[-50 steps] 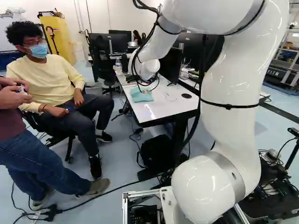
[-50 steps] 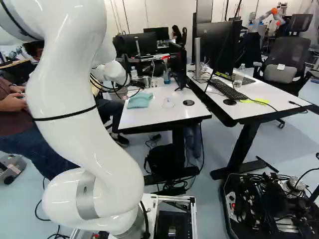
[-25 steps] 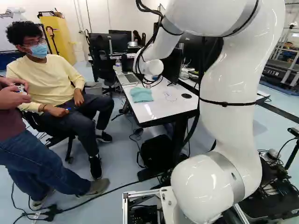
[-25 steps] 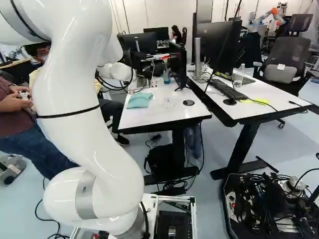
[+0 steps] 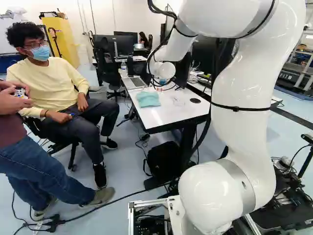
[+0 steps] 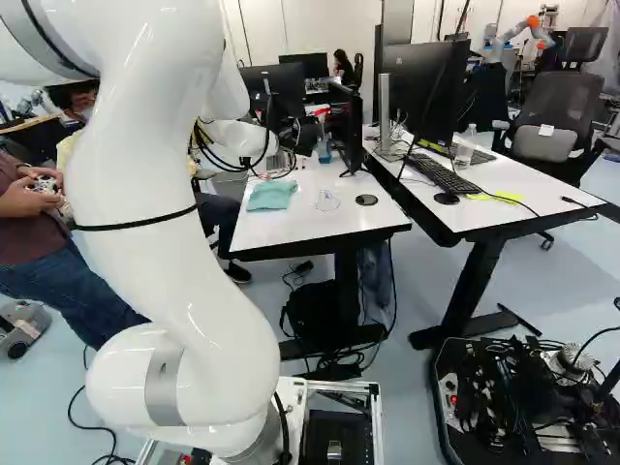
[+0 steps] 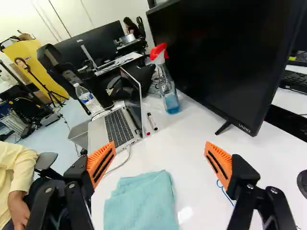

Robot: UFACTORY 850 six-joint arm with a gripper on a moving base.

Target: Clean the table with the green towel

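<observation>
- Left base view: the green towel (image 5: 148,99) lies folded on the white table (image 5: 171,117). The arm (image 5: 242,88) reaches above this table, and its wrist (image 5: 163,70) is beyond the towel. A laptop (image 5: 133,82) is open on the far part.
- Right base view: the towel is near the left edge of the table. A black disc (image 6: 366,200) is to its right. On the second table (image 6: 523,218) there is a keyboard (image 6: 446,173).
- Wrist view: the gripper (image 7: 160,146) is open and holds nothing; its two fingers (image 7: 101,163) are wide apart. The towel is lower than them, seen between. A marker (image 7: 152,121) lies beside the laptop. Between laptop and monitor (image 7: 216,52) stands a spray bottle (image 7: 168,88) with blue liquid.
</observation>
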